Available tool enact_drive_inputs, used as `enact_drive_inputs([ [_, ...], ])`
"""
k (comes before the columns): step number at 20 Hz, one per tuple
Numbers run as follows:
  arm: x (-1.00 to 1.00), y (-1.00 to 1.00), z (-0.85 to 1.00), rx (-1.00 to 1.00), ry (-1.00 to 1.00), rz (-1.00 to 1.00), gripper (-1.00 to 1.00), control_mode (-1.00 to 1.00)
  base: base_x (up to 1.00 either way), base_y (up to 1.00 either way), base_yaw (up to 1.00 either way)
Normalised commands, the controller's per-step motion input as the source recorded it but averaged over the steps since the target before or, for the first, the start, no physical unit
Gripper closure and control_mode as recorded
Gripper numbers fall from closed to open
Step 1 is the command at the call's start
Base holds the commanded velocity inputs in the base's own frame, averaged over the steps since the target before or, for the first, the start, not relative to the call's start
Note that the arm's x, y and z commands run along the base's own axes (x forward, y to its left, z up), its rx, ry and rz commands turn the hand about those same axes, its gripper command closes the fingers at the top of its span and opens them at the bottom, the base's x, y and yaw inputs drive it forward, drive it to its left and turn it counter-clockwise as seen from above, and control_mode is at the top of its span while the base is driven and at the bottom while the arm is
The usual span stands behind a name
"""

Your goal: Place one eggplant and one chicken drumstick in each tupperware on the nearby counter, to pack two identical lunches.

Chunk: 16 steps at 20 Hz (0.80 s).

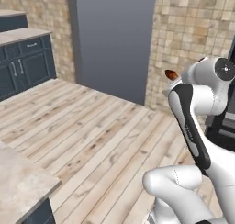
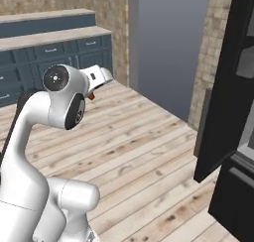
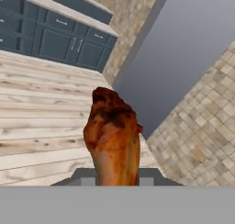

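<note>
1. A roasted chicken drumstick stood up from the bottom centre of the hand view, its lower end sunk between the fingers of the gripper, so the fingers were closed on it.
2. In the left base view the drumstick's brown tip poked out at right of centre, just past the white arm. In the right base view only an orange sliver showed under the wrist, left of centre.
3. A beige stone corner of the island counter sat at the lower left of the left base view, well apart from the held drumstick.
4. Judged from this, the task was mid-carry: one drumstick was in hand and not yet placed. No tupperware and no eggplant could be seen, so what was already packed could not be told.
5. The visible counter corner was cut off by the frame edge, hiding most of its top.
6. The fingertips themselves were hard to make out behind the meat.
7. A dark open door at the right of the right base view looked like a fridge, its interior barely readable.
8. Blue stepped cabinets lined the brick wall at upper left.
</note>
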Motion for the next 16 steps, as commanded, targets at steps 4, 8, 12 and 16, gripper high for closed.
enact_drive_inputs([
  [4,0.00,0.00,0.00,0.00,0.00,0.00,1.00,1.00,0.51,0.24,0.36],
  [8,0.00,0.00,0.00,0.00,0.00,0.00,1.00,1.00,0.07,0.31,0.39],
  [12,0.00,0.00,0.00,0.00,0.00,0.00,1.00,1.00,-0.05,0.12,0.43],
  [16,0.00,0.00,0.00,0.00,0.00,0.00,1.00,1.00,-0.03,0.06,0.44],
])
